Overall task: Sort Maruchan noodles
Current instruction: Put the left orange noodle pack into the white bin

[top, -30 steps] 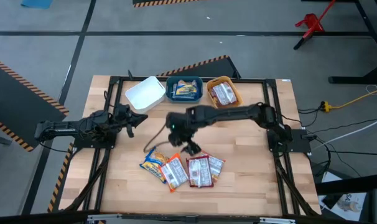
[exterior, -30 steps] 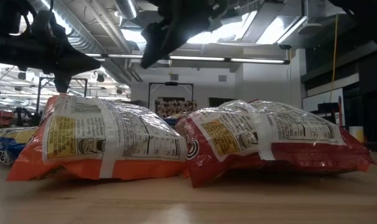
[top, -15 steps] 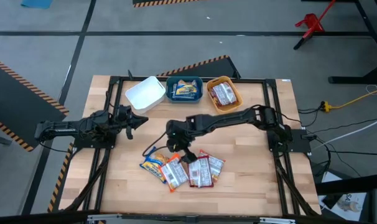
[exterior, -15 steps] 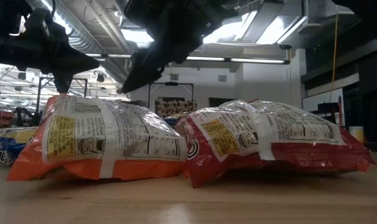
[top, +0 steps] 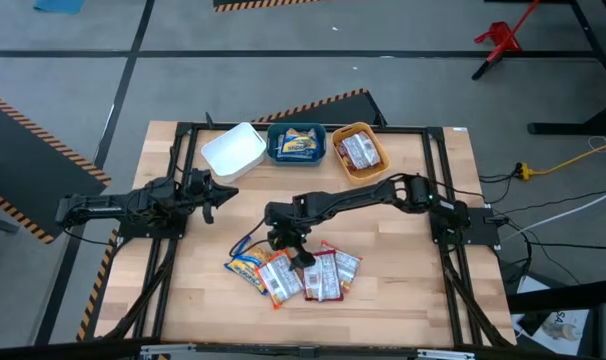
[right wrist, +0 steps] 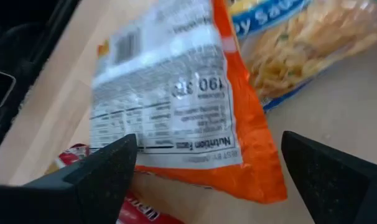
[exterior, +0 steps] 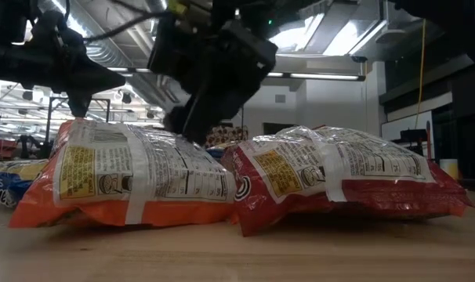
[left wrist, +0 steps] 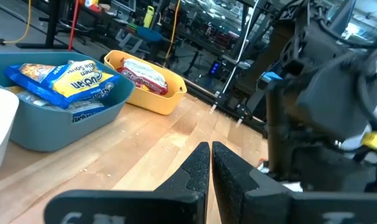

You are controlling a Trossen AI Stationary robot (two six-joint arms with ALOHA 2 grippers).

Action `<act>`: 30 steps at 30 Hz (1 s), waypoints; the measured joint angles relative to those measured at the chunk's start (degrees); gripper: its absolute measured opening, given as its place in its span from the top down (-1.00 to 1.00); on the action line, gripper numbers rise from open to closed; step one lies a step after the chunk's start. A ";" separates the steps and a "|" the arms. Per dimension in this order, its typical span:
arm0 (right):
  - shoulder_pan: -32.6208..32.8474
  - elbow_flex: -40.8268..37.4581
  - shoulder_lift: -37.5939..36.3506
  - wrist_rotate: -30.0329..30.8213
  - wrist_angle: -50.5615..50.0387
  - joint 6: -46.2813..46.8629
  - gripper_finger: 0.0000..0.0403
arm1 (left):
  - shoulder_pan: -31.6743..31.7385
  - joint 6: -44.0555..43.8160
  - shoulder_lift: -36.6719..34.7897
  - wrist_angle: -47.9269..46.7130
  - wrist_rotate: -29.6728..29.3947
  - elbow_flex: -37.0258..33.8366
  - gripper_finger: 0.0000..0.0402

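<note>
Several Maruchan noodle packets lie flat in a cluster near the table's front: a blue-yellow one [top: 245, 262], an orange one [top: 278, 278] [right wrist: 182, 106], a red one [top: 319, 276] [exterior: 339, 176] and another [top: 346, 265]. My right gripper [top: 291, 250] [right wrist: 208, 146] is open and slants down over the orange packet's far end, one finger on each side of it. My left gripper [top: 223, 190] [left wrist: 208, 158] waits shut at the table's left, level and clear of the packets. My right gripper comes down at a slant from the far side over the orange packet's far end [right wrist: 195, 155]. I cannot tell whether its fingertips [exterior: 179, 125] touch the packet. The packet lies flat on the table.
Three bins stand in a row at the far edge: a white one [top: 233, 150], a teal one [top: 296, 143] holding a blue-yellow packet [left wrist: 70, 81], and an orange one [top: 358, 150] holding a red packet [left wrist: 145, 71]. Bare wood lies around the cluster.
My right gripper has come down toward the packet cluster, shifting a little toward the table's near edge and tipping more steeply. The packets have not moved.
</note>
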 joint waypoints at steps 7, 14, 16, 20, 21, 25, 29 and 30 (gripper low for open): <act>-0.04 0.13 0.71 -4.58 0.14 2.18 -0.88 | 0.00 0.00 0.00 0.00 0.05 0.02 0.94; -0.04 0.17 0.72 -6.55 1.81 6.23 -0.64 | 0.00 0.02 0.00 0.00 0.01 0.02 0.94; -0.04 0.20 1.10 -6.55 2.65 7.18 -0.52 | 0.00 0.02 0.00 0.00 -0.02 0.02 0.94; -0.04 0.17 1.98 -6.50 3.05 8.18 -0.23 | 0.00 0.02 0.00 0.00 -0.02 0.02 0.94; -0.04 0.09 2.00 -6.35 2.80 8.21 -0.15 | 0.00 0.02 0.00 0.01 -0.04 0.00 0.94; 0.00 0.07 2.00 -4.44 3.03 7.46 0.21 | 0.00 0.04 0.00 0.01 -0.04 0.01 0.94; -0.11 0.30 2.00 -5.64 2.86 7.25 0.58 | 0.00 0.04 0.00 0.02 -0.04 0.01 0.94; -0.11 0.31 2.00 -6.06 2.86 6.83 0.68 | 0.00 0.04 0.00 0.02 -0.04 0.02 0.94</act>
